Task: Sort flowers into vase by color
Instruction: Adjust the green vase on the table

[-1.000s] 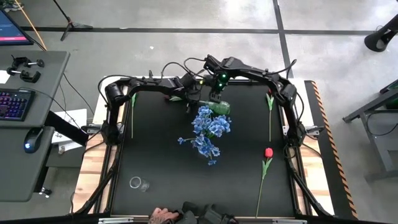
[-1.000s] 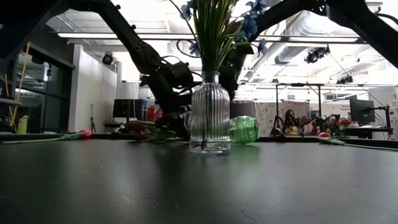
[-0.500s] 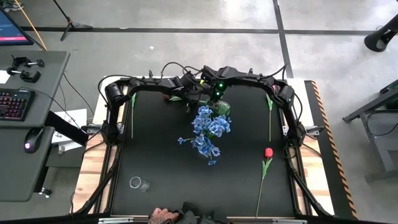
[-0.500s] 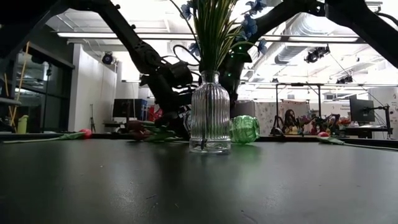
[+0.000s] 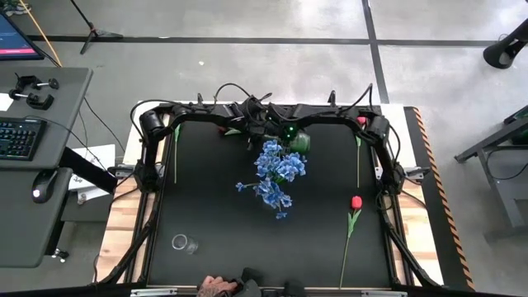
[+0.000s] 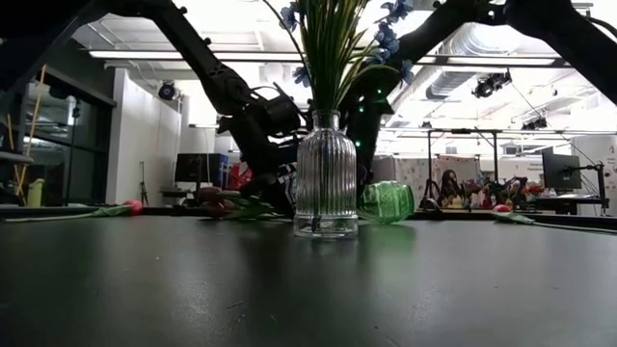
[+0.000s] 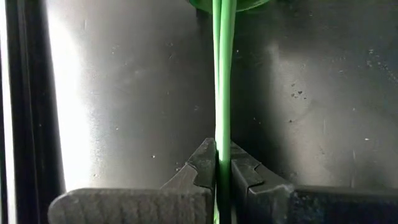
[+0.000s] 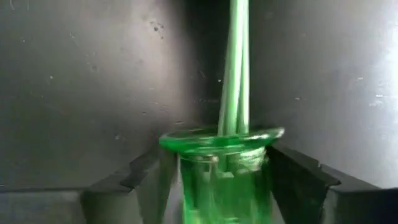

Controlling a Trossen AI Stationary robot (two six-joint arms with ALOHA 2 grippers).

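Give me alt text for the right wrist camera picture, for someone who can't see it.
The right gripper has its two dark fingers on either side of a green glass vase lying over the black table, seen neck-first. Thin green stems run out of the vase's mouth and away across the table; no blossoms show in this view.

I see a clear ribbed vase standing upright mid-table, holding green stems with blue blossoms up top. Just behind it, toward the far edge, a green glass vase lies on its side. Dark tulips lie by the far edge, with two arms reaching down behind.
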